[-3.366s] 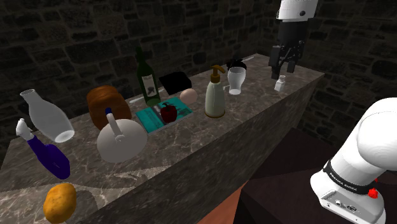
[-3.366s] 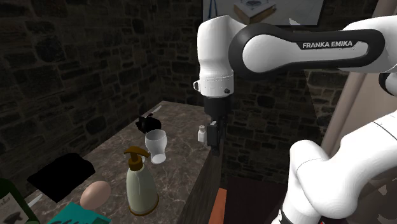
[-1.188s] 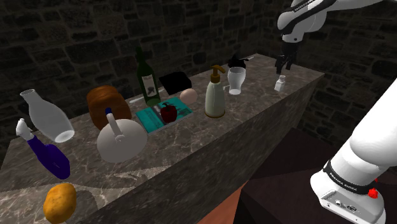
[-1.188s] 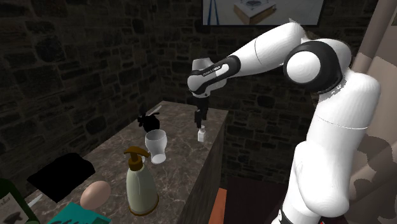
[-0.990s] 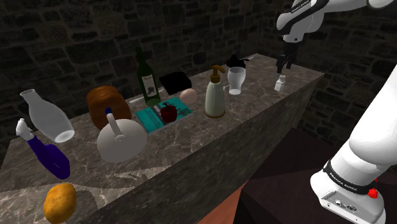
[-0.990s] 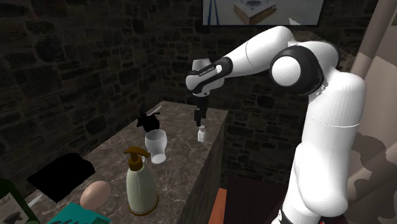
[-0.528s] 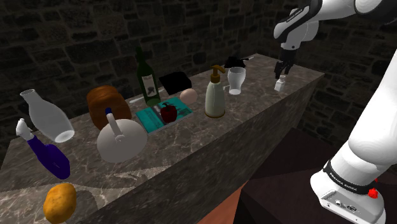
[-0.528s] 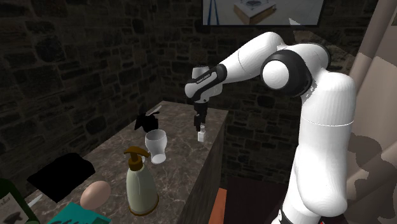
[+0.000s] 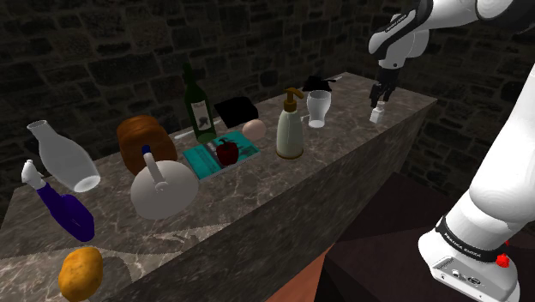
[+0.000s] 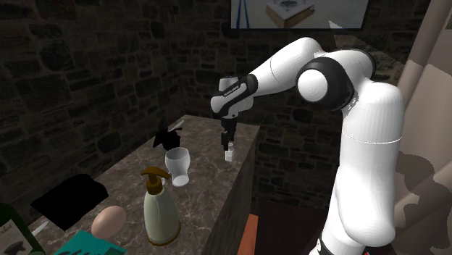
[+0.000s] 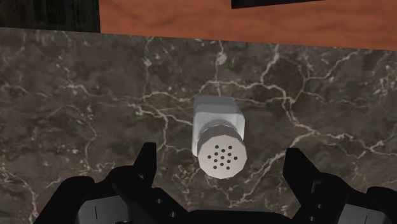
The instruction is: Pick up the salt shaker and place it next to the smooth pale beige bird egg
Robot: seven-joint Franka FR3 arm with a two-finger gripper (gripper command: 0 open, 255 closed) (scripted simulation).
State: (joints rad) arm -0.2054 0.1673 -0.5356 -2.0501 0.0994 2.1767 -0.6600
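Observation:
The salt shaker is a small white bottle with a perforated round cap, standing upright near the far end of the dark marble counter, close to its front edge. My black gripper hangs straight over it, open. In the wrist view the shaker sits between the two fingers, which stand well apart and do not touch it. In the second exterior view the gripper is just above the shaker. The pale beige egg lies mid-counter, beside a teal book; it also appears as the egg.
Between shaker and egg stand a clear cup and a soap dispenser. A green wine bottle, black block, dark red fruit, bread loaf, white kettle and potato crowd the counter's near part.
The arm has stretched out and its hand has moved to just over the shaker. The shaker has not moved.

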